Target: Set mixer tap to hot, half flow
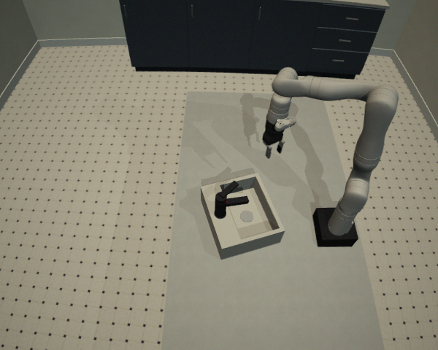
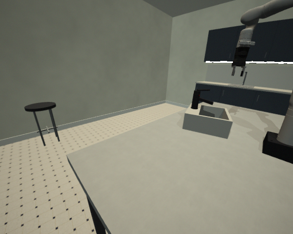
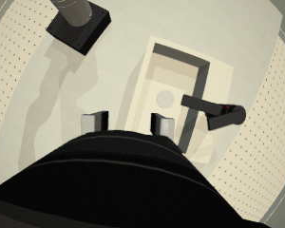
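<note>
A black mixer tap [image 1: 221, 205] stands on the left rim of a white square basin [image 1: 241, 212] on the grey table. Its spout [image 1: 238, 200] reaches out over the basin, and its lever [image 1: 228, 188] sits on top, angled away from the spout toward the far side. In the exterior view the tap [image 2: 196, 99] stands at the basin's left edge with the lever [image 2: 201, 90] lying flat. A small red dot shows on the tap [image 3: 226, 109] in the wrist view. My gripper [image 1: 273, 150] is open and empty, high above the table, well beyond the basin; it also shows in the exterior view [image 2: 238, 71] and the wrist view [image 3: 129, 122].
The arm's black base [image 1: 334, 227] stands on the table right of the basin. Dark cabinets [image 1: 249, 33] line the far wall. A black stool [image 2: 41, 118] stands on the tiled floor at the left.
</note>
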`<action>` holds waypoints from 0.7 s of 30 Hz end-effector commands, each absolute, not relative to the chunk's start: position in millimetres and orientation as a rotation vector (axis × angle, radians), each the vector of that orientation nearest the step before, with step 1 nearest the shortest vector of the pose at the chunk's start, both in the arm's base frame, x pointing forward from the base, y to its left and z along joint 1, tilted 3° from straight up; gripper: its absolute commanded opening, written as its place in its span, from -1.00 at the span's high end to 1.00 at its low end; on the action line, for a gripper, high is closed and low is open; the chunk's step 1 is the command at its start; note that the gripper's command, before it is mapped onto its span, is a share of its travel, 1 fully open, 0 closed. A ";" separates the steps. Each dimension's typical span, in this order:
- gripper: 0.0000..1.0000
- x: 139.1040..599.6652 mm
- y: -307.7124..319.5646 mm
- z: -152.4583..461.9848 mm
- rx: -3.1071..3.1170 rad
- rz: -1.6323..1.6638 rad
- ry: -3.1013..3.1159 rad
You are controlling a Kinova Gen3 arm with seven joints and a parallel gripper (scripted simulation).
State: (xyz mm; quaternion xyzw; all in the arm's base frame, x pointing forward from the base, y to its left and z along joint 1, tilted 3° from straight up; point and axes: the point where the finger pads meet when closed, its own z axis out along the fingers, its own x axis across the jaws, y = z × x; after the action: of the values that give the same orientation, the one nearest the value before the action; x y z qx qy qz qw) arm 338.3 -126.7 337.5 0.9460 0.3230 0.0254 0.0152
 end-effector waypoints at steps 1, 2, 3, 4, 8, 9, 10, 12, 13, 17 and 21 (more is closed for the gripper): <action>-1.00 338.5 -126.8 338.1 2.942 0.081 1.005; -1.00 338.5 -126.8 338.1 2.942 0.081 1.005; -1.00 338.5 -126.8 338.1 2.942 0.081 1.005; -1.00 338.6 -126.7 338.1 2.941 0.081 1.007; -1.00 340.1 -126.3 337.9 2.928 0.077 1.038; -1.00 340.9 -126.4 337.9 2.923 0.075 1.048; -1.00 341.3 -126.4 337.7 2.917 0.073 1.061; -1.00 342.8 -125.6 337.4 2.903 0.069 1.094; -1.00 343.7 -125.1 337.2 2.895 0.067 1.114; -1.00 349.0 -122.3 336.1 2.844 0.054 1.230; -1.00 352.6 -120.9 335.3 2.808 0.047 1.304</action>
State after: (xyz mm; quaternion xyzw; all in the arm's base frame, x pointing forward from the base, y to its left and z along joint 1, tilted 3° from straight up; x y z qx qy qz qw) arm 349.0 -122.4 336.4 0.9178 0.3959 0.0203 0.0219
